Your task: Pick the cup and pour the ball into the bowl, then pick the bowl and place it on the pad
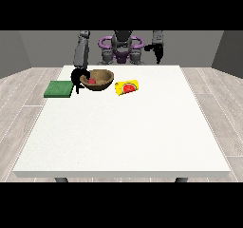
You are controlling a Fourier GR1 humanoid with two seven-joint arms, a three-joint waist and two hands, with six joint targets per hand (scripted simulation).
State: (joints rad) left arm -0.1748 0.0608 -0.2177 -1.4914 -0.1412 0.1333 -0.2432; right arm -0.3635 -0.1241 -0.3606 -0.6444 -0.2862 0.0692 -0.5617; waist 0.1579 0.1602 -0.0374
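One arm down at the table, one raised.
The hand at the view's left point(77, 78) hangs low with fingers curled; the hand at the view's right point(157, 52) is held high beside the torso.

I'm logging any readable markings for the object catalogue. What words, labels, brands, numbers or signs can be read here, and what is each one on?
None can be read.
The yellow cup, lying on its side, has a red patch on it; no letters can be made out there.
The wooden bowl, the red ball inside it, the green pad and the white table show no text.
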